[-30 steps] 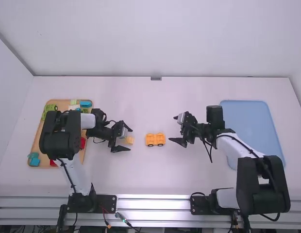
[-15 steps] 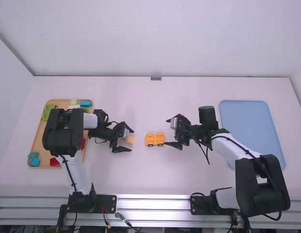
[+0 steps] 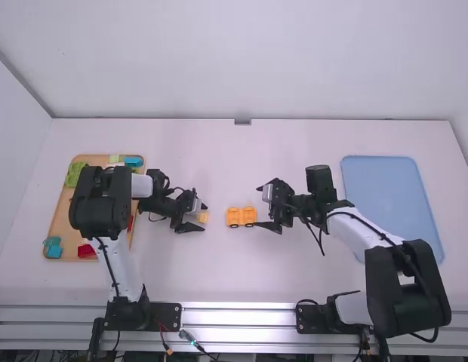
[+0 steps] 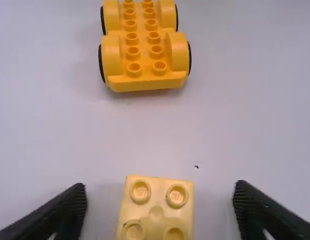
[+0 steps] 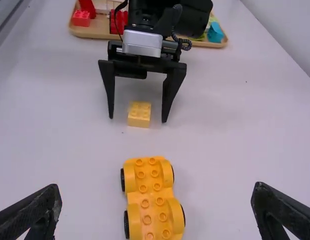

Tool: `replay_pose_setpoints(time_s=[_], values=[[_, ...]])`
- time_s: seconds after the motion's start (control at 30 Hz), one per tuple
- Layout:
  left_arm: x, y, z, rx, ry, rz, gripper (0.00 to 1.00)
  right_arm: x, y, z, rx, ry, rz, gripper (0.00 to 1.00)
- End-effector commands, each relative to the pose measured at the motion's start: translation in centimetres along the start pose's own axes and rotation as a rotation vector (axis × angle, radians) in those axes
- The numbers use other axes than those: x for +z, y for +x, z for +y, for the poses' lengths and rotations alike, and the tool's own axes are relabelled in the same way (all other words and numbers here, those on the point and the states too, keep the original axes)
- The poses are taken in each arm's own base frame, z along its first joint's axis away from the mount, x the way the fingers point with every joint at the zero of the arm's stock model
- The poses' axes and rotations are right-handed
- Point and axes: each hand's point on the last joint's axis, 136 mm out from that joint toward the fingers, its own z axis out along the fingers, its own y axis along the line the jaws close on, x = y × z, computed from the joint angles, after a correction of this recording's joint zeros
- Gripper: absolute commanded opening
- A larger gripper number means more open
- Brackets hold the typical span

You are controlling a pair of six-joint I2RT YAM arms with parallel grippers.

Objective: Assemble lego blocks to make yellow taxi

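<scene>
You're at the point of picking up a part for the taxi, by the look of it: the pale yellow block (image 4: 156,215) sits studs up on the tabletop (image 3: 241,279), left of the middle, toward the left edge. Your left gripper (image 3: 204,217) has its fingers spread, one on each side of the block, with a gap at both sides, so nothing is gripped. The yellow wheeled base (image 5: 154,212) stands upright on its wheels near the middle, between the far and near edges, its long side running left to right. Your right gripper (image 3: 258,207) is also parted and empty, at the base's end that faces the right edge.

Toward the left edge, the tan tray (image 3: 59,219) holds more pieces, among them a red block (image 3: 86,251) and a green block (image 3: 75,175); a blue tray (image 3: 385,188) lies toward the right edge.

Next, you'd want to bring the left fingers together squarely on the block, lift it level, then line it up over the base's studs before pressing. The base could roll when you push, so bracing it with the right gripper seems wise. Watch that an uneven squeeze doesn't twist the block.
</scene>
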Motion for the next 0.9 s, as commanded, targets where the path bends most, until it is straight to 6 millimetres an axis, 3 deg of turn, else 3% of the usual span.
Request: replay_pose_setpoints(time_s=[0.0, 0.3, 0.57, 0.7, 0.87], values=[[0.2, 0.4, -0.1, -0.004, 0.007, 0.009, 0.62, 0.1, -0.3, -0.4, -0.008, 0.001, -0.002, 0.99], [0.2, 0.4, -0.2, -0.009, 0.011, 0.012, 0.41, 0.1, 0.6, -0.6, 0.007, 0.018, 0.045, 0.99], [0.2, -0.2, 0.0, -0.003, 0.003, -0.021, 0.36, 0.1, 2.3, -0.3, -0.01, 0.036, 0.106, 0.99], [0.3, -0.2, 0.0, 0.0, 0.005, -0.021, 0.29, 0.5, 2.9, 2.0, -0.084, -0.04, 0.041, 0.99], [0.4, -0.2, 0.0, 0.003, 0.006, -0.018, 0.27, 0.9, 4.2, 1.6, -0.05, -0.017, -0.027, 0.99]])
